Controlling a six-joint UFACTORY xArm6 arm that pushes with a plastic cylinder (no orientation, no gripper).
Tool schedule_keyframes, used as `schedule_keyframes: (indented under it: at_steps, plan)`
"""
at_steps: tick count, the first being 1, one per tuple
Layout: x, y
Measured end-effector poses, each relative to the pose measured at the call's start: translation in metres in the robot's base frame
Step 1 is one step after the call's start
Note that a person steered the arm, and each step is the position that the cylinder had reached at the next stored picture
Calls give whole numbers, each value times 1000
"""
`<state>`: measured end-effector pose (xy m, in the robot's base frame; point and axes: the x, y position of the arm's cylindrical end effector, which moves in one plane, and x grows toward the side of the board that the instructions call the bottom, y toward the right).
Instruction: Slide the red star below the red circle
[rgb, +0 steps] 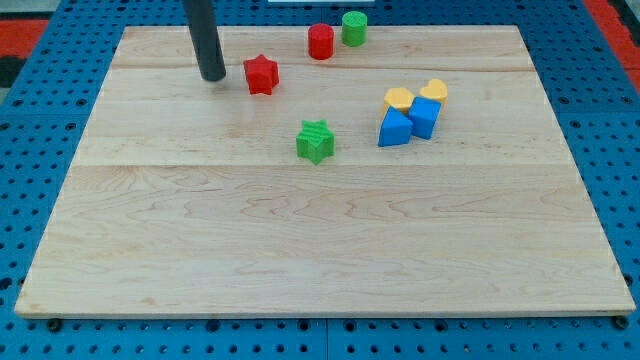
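The red star lies near the view's top, left of centre. The red circle stands up and to the right of it, close to the board's top edge. My tip rests on the board just left of the red star, with a small gap between them. The rod rises straight up out of the view.
A green circle stands just right of the red circle. A green star lies below the red star. At the right, a yellow hexagon, a yellow heart and two blue blocks cluster together on the wooden board.
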<state>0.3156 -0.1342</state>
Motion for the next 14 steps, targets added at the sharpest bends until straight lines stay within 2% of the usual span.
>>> schedule_keyframes:
  at_steps: [1,2,3,4,5,6,7,8,9,10,12,13,14]
  plan:
    - [-4,19]
    - [-31,33]
    - [-31,76]
    - [-28,86]
    - [5,88]
    - [5,107]
    - [-7,162]
    - [-19,190]
    - [-37,192]
    - [-39,162]
    - [-21,144]
    - [-29,114]
    - [-35,136]
